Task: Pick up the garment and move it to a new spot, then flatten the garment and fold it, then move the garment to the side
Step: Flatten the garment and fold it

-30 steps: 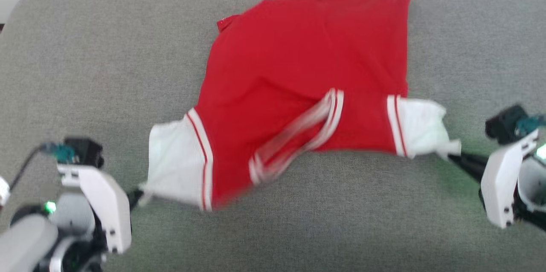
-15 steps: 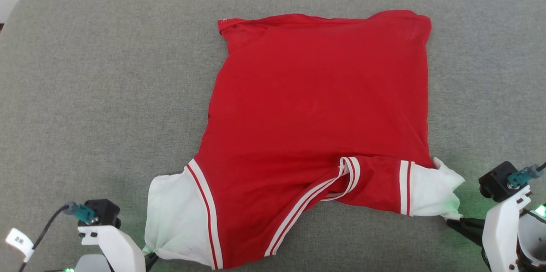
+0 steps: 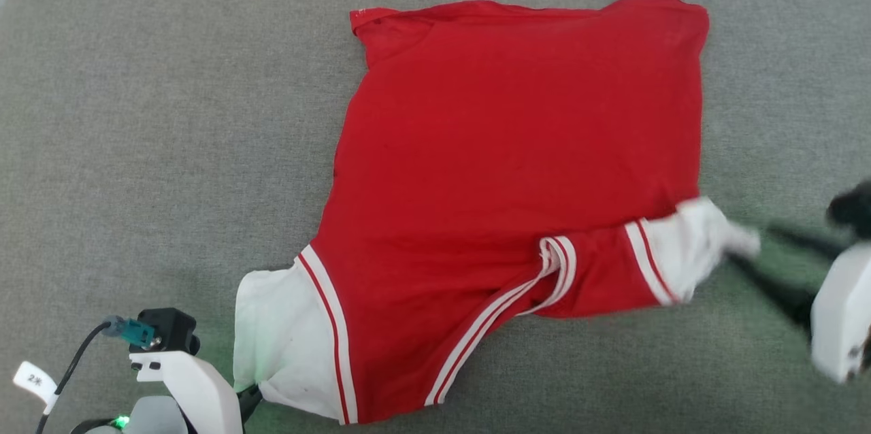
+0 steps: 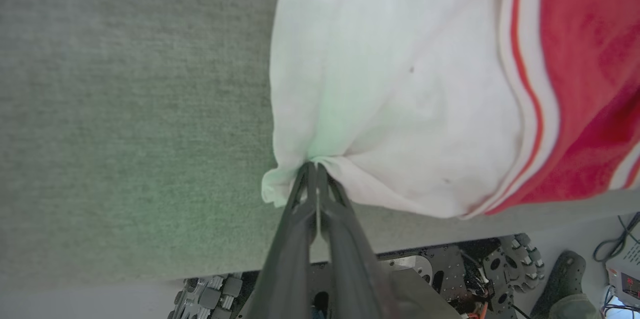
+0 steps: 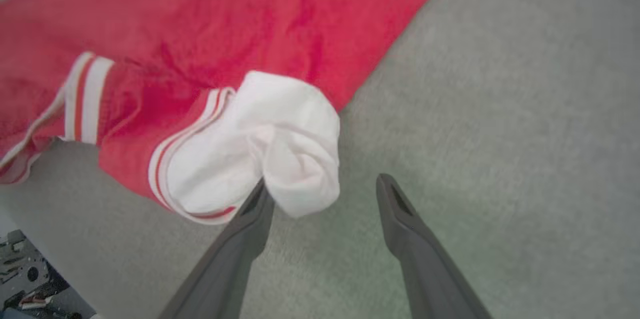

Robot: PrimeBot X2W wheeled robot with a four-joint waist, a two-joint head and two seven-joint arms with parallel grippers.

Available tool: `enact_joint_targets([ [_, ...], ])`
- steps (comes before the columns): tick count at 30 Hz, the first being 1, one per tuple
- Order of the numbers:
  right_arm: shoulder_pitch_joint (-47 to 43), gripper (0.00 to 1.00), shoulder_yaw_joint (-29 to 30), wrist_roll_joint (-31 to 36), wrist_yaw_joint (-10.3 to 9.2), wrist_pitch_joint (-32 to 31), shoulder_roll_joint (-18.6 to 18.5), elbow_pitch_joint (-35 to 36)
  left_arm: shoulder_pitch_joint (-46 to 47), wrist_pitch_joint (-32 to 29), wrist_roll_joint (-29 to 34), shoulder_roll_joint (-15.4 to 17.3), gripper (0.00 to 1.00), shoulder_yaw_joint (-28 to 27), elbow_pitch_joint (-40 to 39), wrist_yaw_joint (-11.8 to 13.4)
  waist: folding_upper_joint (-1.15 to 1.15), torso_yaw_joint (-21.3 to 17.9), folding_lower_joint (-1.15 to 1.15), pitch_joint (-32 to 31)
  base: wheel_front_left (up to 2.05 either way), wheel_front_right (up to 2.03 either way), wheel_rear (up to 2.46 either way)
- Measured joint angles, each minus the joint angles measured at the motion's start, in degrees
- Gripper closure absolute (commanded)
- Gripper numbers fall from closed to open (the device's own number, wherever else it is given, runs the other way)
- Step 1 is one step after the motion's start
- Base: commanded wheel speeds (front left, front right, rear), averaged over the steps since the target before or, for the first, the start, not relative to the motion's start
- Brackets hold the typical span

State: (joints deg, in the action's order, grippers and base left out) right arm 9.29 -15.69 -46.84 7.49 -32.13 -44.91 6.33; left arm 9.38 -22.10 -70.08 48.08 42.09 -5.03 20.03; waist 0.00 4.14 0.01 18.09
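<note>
The garment (image 3: 517,169) lies spread on the grey padded surface (image 3: 150,148), plain red side up, white sleeves toward me. My left gripper (image 3: 248,398) is at the lower left, shut on the corner of the left white sleeve (image 4: 400,84). In the left wrist view the left gripper (image 4: 314,171) pinches a gathered fold of that sleeve. My right gripper (image 3: 748,243), blurred, stands open just right of the right sleeve (image 3: 694,247). In the right wrist view the right gripper (image 5: 322,186) is open, and the bunched white sleeve (image 5: 280,144) rests against its left finger (image 5: 250,224), ungripped.
The grey surface has free room left and right of the garment. Its near edge (image 4: 150,274) runs just below my left gripper. Below that edge are my wheeled base (image 4: 450,274), cables and a dark shoe-like shape (image 4: 565,279) on the floor.
My right gripper has opened and let go of the right sleeve, which now lies bunched. Before that both grippers pulled the garment toward me. The left grip is unchanged.
</note>
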Motion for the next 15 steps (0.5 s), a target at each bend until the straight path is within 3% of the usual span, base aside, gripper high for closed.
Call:
enact_joint_targets([
  [4, 3.0, 0.00, 7.2, 5.1, 0.00, -0.9, 3.8, 4.2, 0.9, 0.5, 0.3, -0.5, 1.00, -0.1, -0.3, -0.6, 0.00, 0.2, 0.00, 0.8, 0.00, 0.00, 0.00],
  [8, 8.6, 0.00, 10.0, 10.2, 0.00, -1.2, 8.1, 5.1, 2.4, 0.5, 0.9, -1.2, 1.00, -0.1, -0.4, -1.4, 0.00, 0.8, 0.00, 1.9, 0.00, 0.00, 0.00],
  [12, 17.5, 0.00, 10.9, 14.2, 0.00, -0.9, 11.8, -0.9, 4.9, 0.4, 2.2, -2.5, 1.00, 0.4, -0.2, -2.4, 0.00, 2.2, 0.00, 3.6, 0.00, 0.00, 0.00],
  [15, 22.7, 0.00, 9.8, 15.4, 0.01, -1.3, 12.3, -6.9, 6.5, 0.2, 2.9, -3.3, 1.00, 0.8, 0.0, -3.3, 0.00, 3.4, 0.00, 4.6, 0.00, 0.00, 0.00],
])
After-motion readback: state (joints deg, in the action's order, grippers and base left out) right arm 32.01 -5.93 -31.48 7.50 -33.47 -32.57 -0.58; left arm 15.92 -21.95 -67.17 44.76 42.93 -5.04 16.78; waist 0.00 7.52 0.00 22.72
